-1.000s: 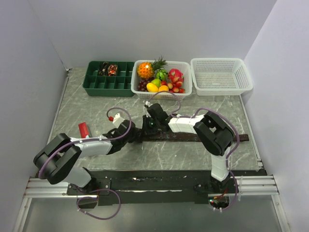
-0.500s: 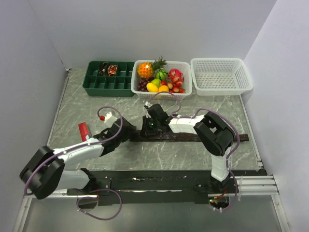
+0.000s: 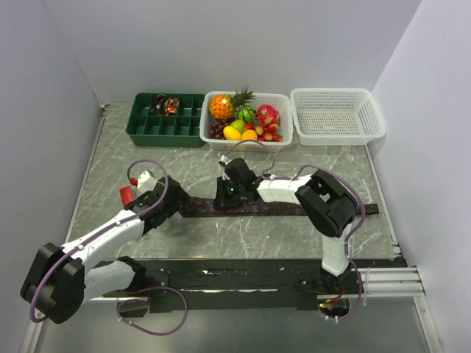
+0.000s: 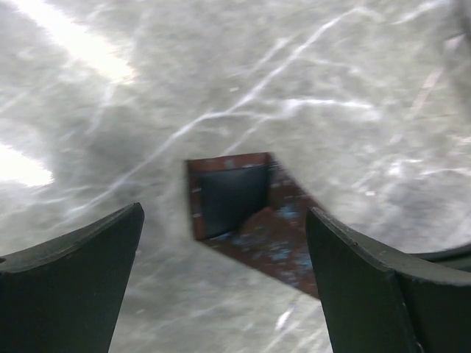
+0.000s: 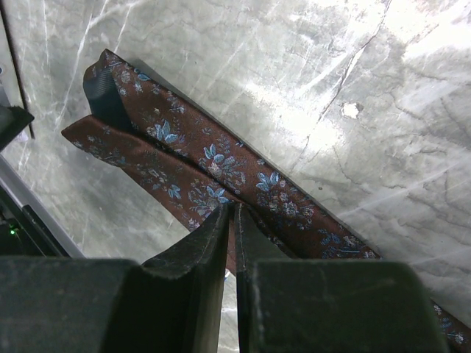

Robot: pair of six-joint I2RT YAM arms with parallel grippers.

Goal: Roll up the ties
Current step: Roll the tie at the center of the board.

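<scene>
Across the middle of the desk the tie lies flat, left end unfolded, rolling not yet begun. The right pincer pinches it; the left pincer, wide open, should next roll that end.

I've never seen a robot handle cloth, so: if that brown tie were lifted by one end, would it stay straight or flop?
Probably floppy: the tie lies flat on the table, its end unfolded. It looks thin, so likely light. Pushed, it would probably bunch up rather than slide whole.
</scene>
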